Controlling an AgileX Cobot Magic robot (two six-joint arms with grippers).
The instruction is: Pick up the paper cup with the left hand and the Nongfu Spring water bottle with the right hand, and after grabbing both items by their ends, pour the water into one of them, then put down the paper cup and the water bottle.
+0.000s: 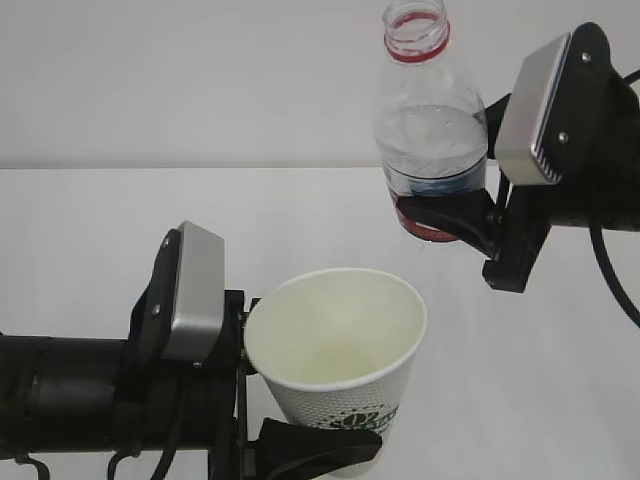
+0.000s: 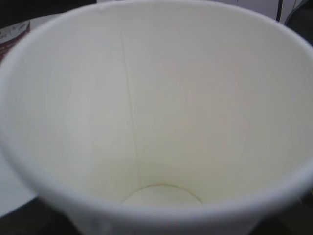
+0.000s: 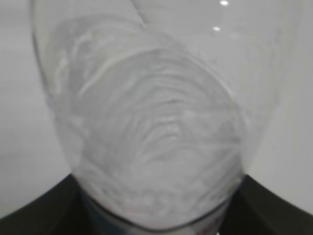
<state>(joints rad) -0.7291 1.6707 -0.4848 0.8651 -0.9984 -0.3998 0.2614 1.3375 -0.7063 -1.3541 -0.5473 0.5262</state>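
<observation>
My left pincer (image 1: 300, 400) grips the paper cup (image 1: 340, 350) near its base, jaws clasped on either side of the cup wall. One dark finger (image 1: 320, 448) curves across the front of the cup below the green logo. The cup stands nearly upright, mouth open toward the camera and tipped a little to my left. Through my left wrist camera the cup (image 2: 156, 117) fills almost everything: pale inner wall, one vertical seam, a round bottom. Whether any water lies in that bottom I cannot tell; the view is soft and the surface shows no clear sheen.

My right pincer (image 1: 445, 215) grips the Nongfu Spring water bottle (image 1: 430, 130) at its lower end, black fingers (image 1: 440, 222) wrapping the red label band. The bottle rises above this pincer, upright with a slight lean, red neck ring at top, mouth uncapped. Water (image 1: 432, 145) sits in the lower half of the bottle, just above my grip. My right wrist camera shows the bottle (image 3: 156, 122) pressed close, ribbed clear plastic blurred, dark finger edges at both lower corners.

The bottle hangs above and to the right of the cup, well apart from it, nothing between them. Beneath both lies a plain white table (image 1: 100, 220), with a white wall (image 1: 200, 80) behind.
</observation>
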